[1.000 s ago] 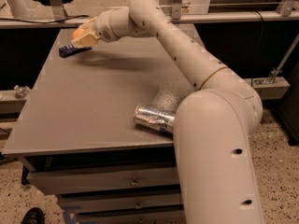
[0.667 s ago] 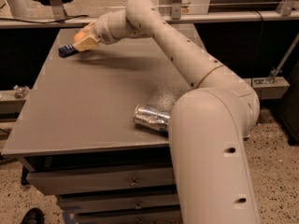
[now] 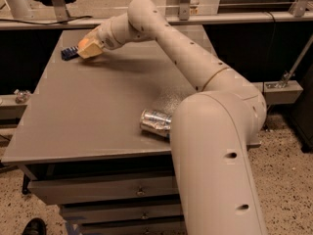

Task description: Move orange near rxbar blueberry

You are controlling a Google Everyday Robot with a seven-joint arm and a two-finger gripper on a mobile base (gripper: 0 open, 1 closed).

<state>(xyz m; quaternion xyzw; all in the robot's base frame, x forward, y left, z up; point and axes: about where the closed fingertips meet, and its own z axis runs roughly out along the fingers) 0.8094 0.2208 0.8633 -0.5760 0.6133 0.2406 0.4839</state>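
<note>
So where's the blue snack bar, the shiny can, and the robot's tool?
Blue snack bar [image 3: 69, 52]: camera view, middle of its wrapper.
Shiny can [image 3: 155, 122]: camera view, its visible side.
Tool [image 3: 89, 48]: camera view, its tip, just right of the bar.

The robot's arm [image 3: 205, 77] is clad in smooth cream-white shells, shaped as thick rounded tubes that meet at bulbous joints. A thin seam rings the casing where the slimmer forearm joins the much wider near segment. Small dark round holes dot the shells: a row along the forearm and two on the broad near segment. The hand [image 3: 90, 47], at the far left corner of the surface [image 3: 88, 116], is tan-yellow and bluntly wedge-shaped.
</note>
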